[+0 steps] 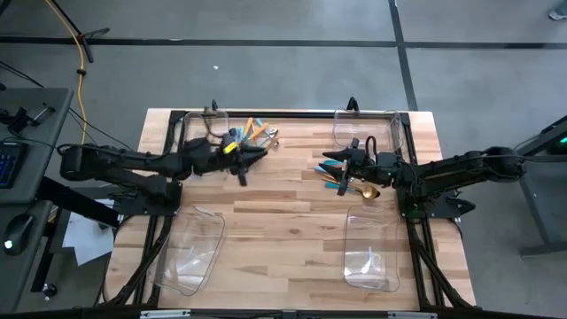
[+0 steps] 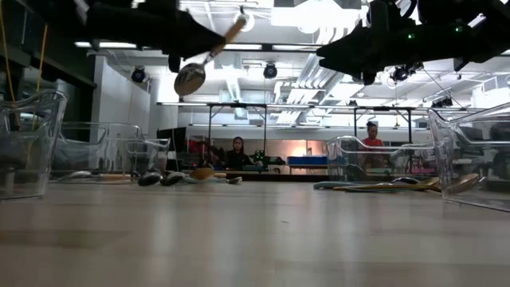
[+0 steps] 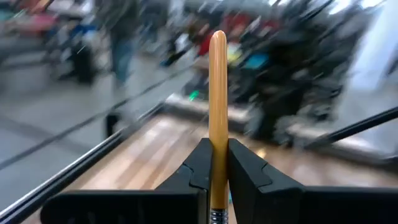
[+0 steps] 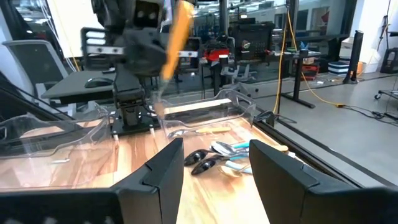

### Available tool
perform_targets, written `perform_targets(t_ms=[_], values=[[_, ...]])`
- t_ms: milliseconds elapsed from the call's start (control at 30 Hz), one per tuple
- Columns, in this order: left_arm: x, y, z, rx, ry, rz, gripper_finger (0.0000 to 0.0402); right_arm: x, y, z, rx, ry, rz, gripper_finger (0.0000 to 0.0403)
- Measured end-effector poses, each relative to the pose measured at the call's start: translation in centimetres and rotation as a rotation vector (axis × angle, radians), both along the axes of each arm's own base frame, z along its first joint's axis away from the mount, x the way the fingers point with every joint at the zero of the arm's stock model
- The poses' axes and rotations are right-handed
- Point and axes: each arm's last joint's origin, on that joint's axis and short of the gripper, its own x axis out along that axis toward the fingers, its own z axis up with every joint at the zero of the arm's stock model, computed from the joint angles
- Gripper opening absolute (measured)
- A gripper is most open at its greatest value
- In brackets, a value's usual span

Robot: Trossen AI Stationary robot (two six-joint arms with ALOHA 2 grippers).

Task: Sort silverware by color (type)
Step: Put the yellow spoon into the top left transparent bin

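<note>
The left gripper (image 3: 217,171) is clamped on an orange-handled spoon (image 2: 209,57), its two dark fingers (image 3: 249,174) pressed against either side of the orange handle, which sticks out past the fingertips. In the low view that spoon hangs tilted in the air well above the wooden table (image 1: 283,221), bowl end lowest. From above, the left gripper (image 1: 241,159) sits just beside the left pile of silverware (image 1: 252,135), which lies on the table at its far edge next to the far left clear bin (image 1: 199,124); orange and light-blue handles show in that pile. The right gripper (image 4: 214,165) has its fingers apart with nothing between them, and it hovers over the right pile of silverware (image 1: 350,182), where teal-handled and gold pieces lie together just in front of the far right clear bin (image 1: 368,128). Two more clear bins stand toward the table's near edge, one on the left (image 1: 190,248) and one on the right (image 1: 370,248). In the room beyond the table, two seated people (image 2: 237,151) are in view.
</note>
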Motion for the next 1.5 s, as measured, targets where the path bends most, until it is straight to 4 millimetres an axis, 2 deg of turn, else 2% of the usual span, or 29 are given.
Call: perform_targets(t_ms=[133,333,633,900,1100,1367,1500], values=[[-1.5,-0.8,-1.3,0.065,-0.139,-0.098,0.0019,0.0,0.0,0.2,-0.003,-0.022,0.008,0.0168],[-2.6,-1.3,-2.7,0.110,-0.168,-0.124,0.0019,0.4,0.3,0.4,-0.075,-0.060,0.100,0.0168],[-2.3,-1.2,-3.0,0.140,-0.184,-0.117,0.0019,5.1,0.0,1.5,-0.164,-0.027,0.100,0.0168],[-2.2,-1.2,-3.1,0.141,-0.188,-0.116,0.0019,7.0,0.0,2.0,-0.136,-0.057,0.170,0.0168],[-1.2,-1.1,-3.7,0.125,-0.228,-0.140,0.0019,8.6,0.1,1.7,-0.111,-0.098,0.228,0.0168],[2.6,-1.0,-4.6,0.100,-0.180,-0.206,0.0019,10.4,0.0,1.1,-0.087,-0.099,0.249,0.0168],[3.8,-1.1,-4.9,0.091,-0.169,-0.218,0.0019,10.5,0.0,1.1,-0.073,-0.106,0.261,0.0168]])
